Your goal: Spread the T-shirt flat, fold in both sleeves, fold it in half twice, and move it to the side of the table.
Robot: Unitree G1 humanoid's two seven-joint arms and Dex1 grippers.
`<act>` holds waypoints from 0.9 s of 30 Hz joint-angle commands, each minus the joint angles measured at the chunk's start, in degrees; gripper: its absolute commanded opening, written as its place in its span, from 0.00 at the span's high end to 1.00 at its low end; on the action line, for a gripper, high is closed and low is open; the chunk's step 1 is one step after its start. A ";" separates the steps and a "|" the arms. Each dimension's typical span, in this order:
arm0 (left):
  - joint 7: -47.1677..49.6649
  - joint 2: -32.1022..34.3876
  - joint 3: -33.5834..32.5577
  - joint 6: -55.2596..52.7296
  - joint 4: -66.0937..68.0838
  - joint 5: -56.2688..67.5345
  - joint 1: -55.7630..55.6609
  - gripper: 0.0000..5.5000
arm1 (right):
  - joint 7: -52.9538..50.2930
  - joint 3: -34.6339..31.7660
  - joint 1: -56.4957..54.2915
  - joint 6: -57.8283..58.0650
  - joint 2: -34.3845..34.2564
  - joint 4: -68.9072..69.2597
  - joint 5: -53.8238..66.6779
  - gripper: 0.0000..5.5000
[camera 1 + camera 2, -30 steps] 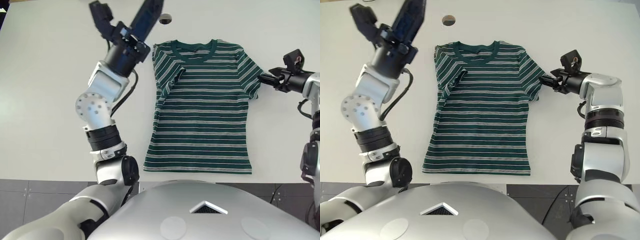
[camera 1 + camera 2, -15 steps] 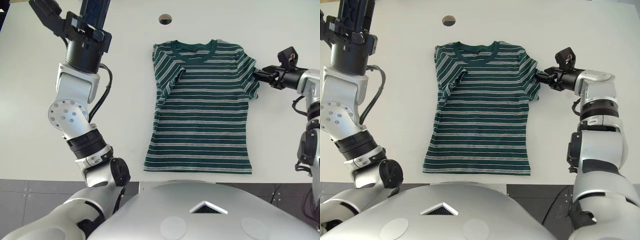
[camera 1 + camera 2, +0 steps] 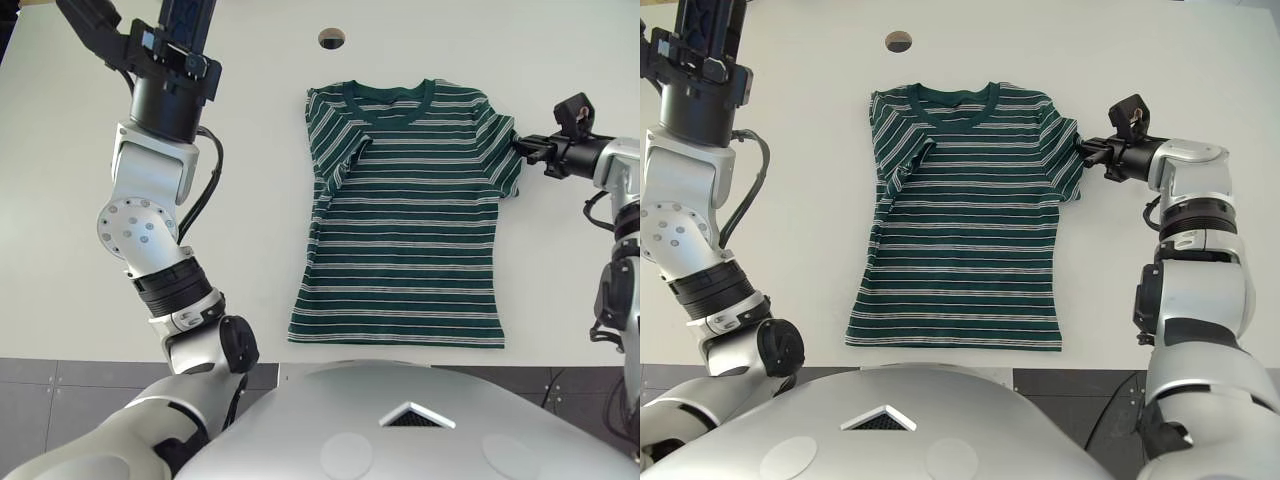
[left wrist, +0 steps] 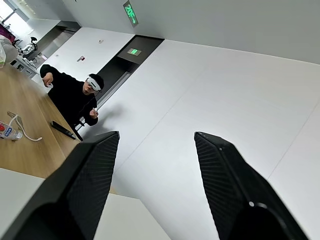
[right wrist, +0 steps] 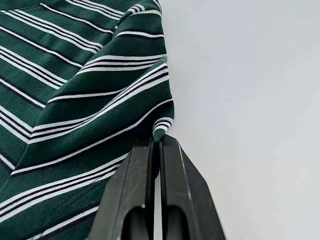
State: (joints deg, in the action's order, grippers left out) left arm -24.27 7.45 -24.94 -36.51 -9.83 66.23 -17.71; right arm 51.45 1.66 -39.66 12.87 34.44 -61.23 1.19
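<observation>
The fingers (image 5: 136,172) of the right gripper (image 5: 159,144) are pressed together on the hem of the right sleeve of the dark green, white-striped cotton T-shirt (image 3: 410,215), having closed in from just beside it over the last second. The T-shirt lies flat, collar away from the robot, mid-way across the white surface (image 3: 255,230), its left sleeve (image 3: 338,165) already folded onto the chest. The left gripper (image 4: 156,137) has swung away from the collar to the far left, raised, its fingers wide apart and empty. The right sleeve fold looks next, with both halvings to follow
</observation>
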 commanded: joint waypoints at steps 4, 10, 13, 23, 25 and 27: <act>-0.16 1.23 1.09 0.84 1.13 -0.47 0.29 0.49 | 1.84 -0.13 3.49 4.60 1.50 8.47 0.33 0.98; -0.65 1.32 1.58 0.99 2.42 0.03 -0.25 0.49 | 1.78 -2.15 8.39 10.72 3.35 21.34 2.54 0.98; -1.42 1.33 2.32 1.49 2.21 -0.63 0.36 0.49 | 1.30 -1.88 9.91 11.49 3.77 25.70 2.64 0.98; -0.19 4.13 -1.30 1.41 2.49 3.34 -1.29 0.49 | 2.49 -1.07 15.66 18.35 4.93 45.75 4.62 0.98; -0.29 4.19 -0.82 1.62 2.30 3.10 -0.93 0.49 | 2.24 -0.74 15.83 19.24 4.96 48.53 4.90 0.98; -0.37 4.02 -0.35 2.12 2.44 2.45 -0.75 0.49 | 2.10 0.05 15.38 19.65 4.64 50.31 5.01 0.98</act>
State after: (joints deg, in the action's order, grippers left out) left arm -24.99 11.18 -25.97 -34.82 -7.12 69.34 -18.03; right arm 53.71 0.84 -23.84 31.51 38.71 -13.28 5.88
